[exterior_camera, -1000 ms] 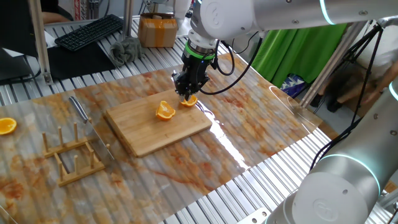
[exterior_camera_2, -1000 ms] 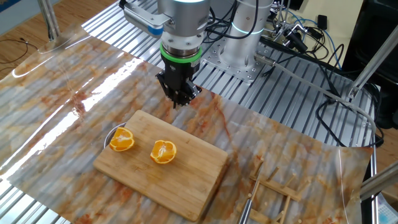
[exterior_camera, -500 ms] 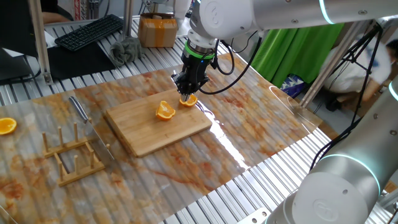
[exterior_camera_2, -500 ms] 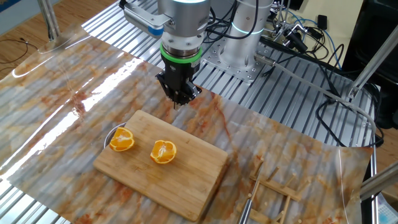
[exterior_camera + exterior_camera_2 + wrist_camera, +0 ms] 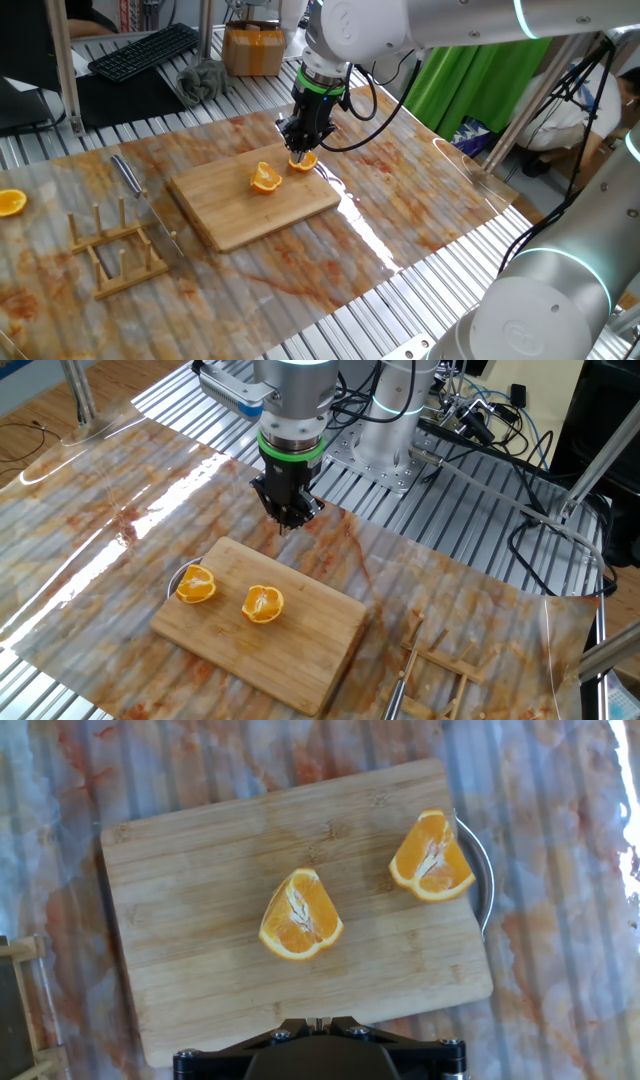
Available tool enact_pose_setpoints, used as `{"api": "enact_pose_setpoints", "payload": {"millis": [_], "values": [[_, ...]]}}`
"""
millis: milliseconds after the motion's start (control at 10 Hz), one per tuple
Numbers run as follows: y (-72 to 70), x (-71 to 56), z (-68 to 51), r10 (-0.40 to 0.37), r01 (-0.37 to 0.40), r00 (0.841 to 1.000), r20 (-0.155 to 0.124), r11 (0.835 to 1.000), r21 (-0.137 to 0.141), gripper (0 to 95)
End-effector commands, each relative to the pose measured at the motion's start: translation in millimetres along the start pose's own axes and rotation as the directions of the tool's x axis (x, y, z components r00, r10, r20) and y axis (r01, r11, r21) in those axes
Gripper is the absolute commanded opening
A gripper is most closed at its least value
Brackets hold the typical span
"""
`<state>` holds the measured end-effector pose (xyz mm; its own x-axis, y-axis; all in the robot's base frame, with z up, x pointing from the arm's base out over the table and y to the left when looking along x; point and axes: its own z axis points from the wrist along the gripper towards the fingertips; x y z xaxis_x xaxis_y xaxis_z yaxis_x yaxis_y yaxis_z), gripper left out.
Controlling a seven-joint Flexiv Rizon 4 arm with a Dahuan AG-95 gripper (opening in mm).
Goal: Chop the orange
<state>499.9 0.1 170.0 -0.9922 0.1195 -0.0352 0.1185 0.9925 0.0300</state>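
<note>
We see the orange (image 5: 301,915) cut in two pieces, one mid-board, the other (image 5: 431,857) at the wooden board's (image 5: 200,920) edge. Our gripper (image 5: 288,520) hangs above the board's far edge, fingers nearly together, holding nothing.

In the hand view, the black two-finger gripper (image 5: 318,1055) was cut off by the bottom edge, its fingertips just in sight. The pale wooden slatted rack (image 5: 20,1010) was cropped at the left edge. In one fixed view, the gripper partly hid the farther orange wedge (image 5: 304,162).
</note>
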Motion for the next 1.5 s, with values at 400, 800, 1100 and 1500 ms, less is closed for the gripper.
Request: {"api": "enact_pose_setpoints", "payload": {"millis": [400,800,1100,1500], "values": [[-0.1,-0.1,0.0,0.0,0.0,1.0,0.001,1.0,0.001,0.0],[-0.1,-0.1,0.0,0.0,0.0,1.0,0.001,1.0,0.001,0.0],[-0.1,-0.1,0.0,0.126,-0.125,0.991,-0.033,0.991,0.042,0.0],[-0.1,-0.1,0.0,0.12,-0.118,0.992,-0.041,0.992,0.05,0.0]]}}
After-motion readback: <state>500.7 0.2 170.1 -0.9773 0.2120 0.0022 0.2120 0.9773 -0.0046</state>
